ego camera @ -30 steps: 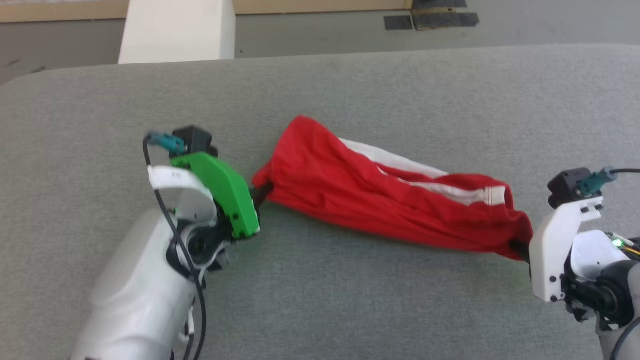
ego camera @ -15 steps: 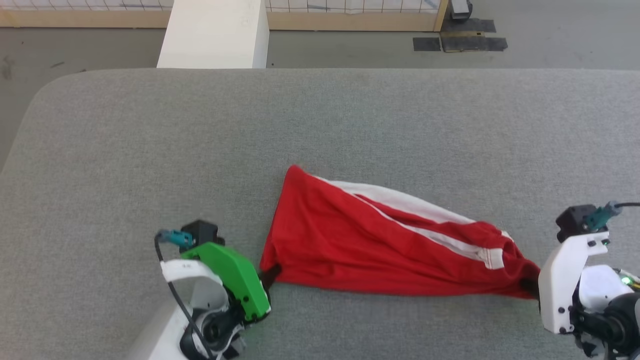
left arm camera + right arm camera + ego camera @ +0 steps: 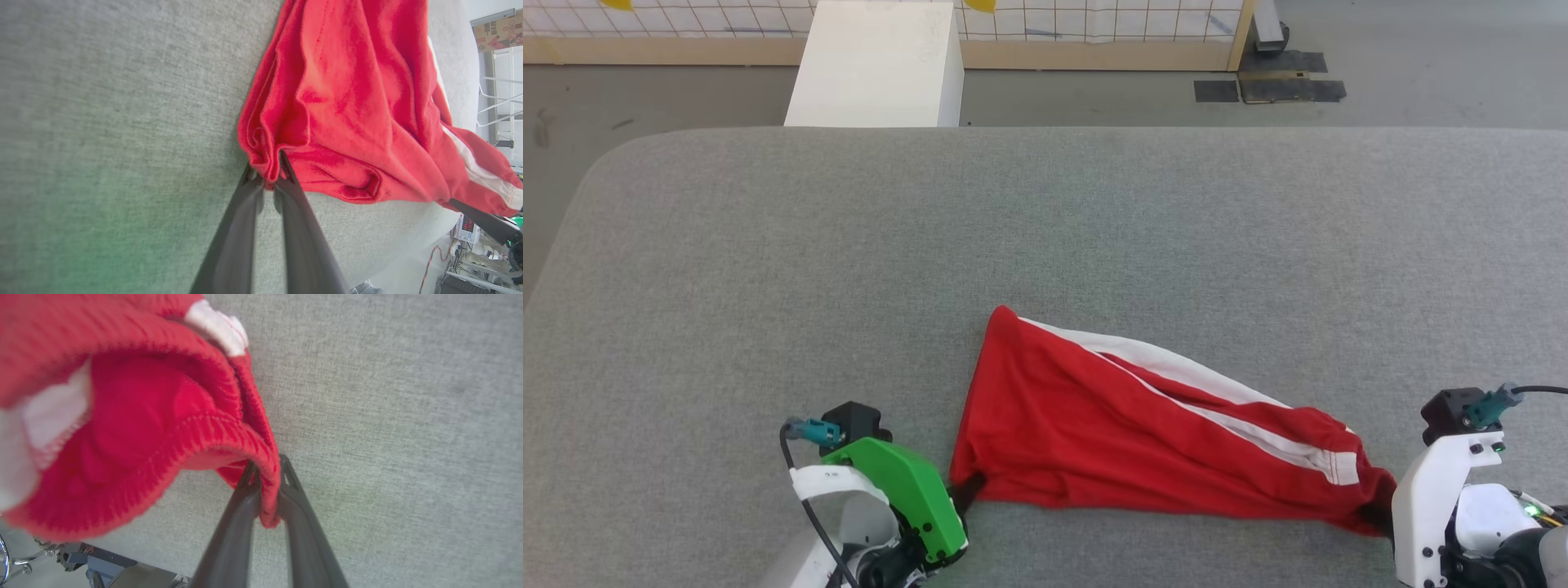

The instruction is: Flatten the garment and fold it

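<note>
Where the shorts (image 3: 1143, 433) are laid across the near part of the grey table (image 3: 1045, 220), they are held at both ends. The left corner is pinched by the left gripper (image 3: 267, 173), whose fingers are pressed together on a bunched fold of red cloth. The ribbed end at the right is clamped in the right gripper (image 3: 267, 473), whose fingers are closed on the hem. The cloth is spread wide at the left and drawn narrow toward the right, and the white stripe (image 3: 1217, 392) is seen along its far edge. A white box (image 3: 874, 65) is seen beyond the table.
</note>
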Motion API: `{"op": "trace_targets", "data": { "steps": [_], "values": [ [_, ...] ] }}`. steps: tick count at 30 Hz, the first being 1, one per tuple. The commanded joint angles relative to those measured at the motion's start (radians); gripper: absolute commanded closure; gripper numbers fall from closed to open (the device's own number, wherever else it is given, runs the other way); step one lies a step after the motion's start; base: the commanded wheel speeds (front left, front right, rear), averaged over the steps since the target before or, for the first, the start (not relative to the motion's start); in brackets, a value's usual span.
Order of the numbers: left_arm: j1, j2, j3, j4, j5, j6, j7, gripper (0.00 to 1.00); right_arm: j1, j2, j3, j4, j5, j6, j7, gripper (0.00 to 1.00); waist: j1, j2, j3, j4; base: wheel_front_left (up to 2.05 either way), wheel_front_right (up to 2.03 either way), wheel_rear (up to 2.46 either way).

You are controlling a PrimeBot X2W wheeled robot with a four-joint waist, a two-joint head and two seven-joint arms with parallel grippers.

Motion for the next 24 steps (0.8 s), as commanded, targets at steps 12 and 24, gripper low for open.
{"op": "trace_targets", "data": {
  "steps": [12, 24],
  "values": [
    [0.031, 0.077, 0.016, -0.084, -0.004, 0.051, 0.060, 0.00, 0.025, -0.006, -0.017, -0.035, 0.015, -0.001, -0.061, 0.00, 0.0000, 0.0000, -0.050, -0.006, 0.00, 0.00, 0.00],
    [-0.006, 0.154, 0.139, -0.194, 0.163, -0.035, -0.312, 0.00, 0.072, -0.022, -0.063, -0.186, 0.057, -0.001, -0.061, 0.00, 0.0000, 0.0000, -0.083, -0.010, 0.00, 0.00, 0.00]
  ]
}}
